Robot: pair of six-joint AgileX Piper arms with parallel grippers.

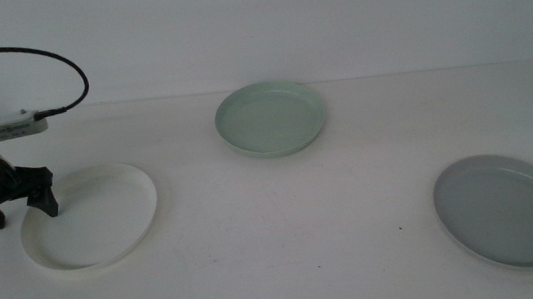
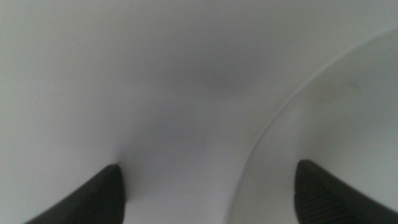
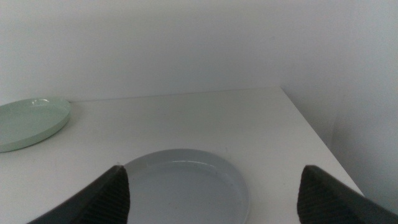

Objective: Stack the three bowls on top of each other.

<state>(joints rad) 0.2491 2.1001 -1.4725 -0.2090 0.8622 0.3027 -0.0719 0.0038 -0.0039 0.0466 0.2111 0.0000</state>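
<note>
Plain white table (image 1: 287,238) against a plain white wall (image 1: 331,11), everything pretty washed out. Nearest the camera in the middle view is the grey bowl (image 1: 508,209), sitting flat at the near right, well apart from the other two. The right gripper (image 3: 211,190) isn't in that view at all, but its wrist camera looks out over the grey bowl – both jaws spread wide with nothing between them, the bowl lying on the table in the gap ahead of them.

A bit further back on the left is the white bowl (image 1: 90,217), also flat on the table. The left gripper (image 1: 16,206) is down at its left edge – one dark finger (image 1: 46,198) reaches inside the rim, the other sits outside on the table side, so the rim runs between the two. The left wrist view shows the same thing close up: jaws wide apart, the curved rim passing between them, not clamped on it as far as I can see.

Furthest back, about centre, is the green bowl (image 1: 269,118), near the wall and on its own. On the left arm there's a small white wrist camera with a black cable (image 1: 55,63) looping up from it.
</note>
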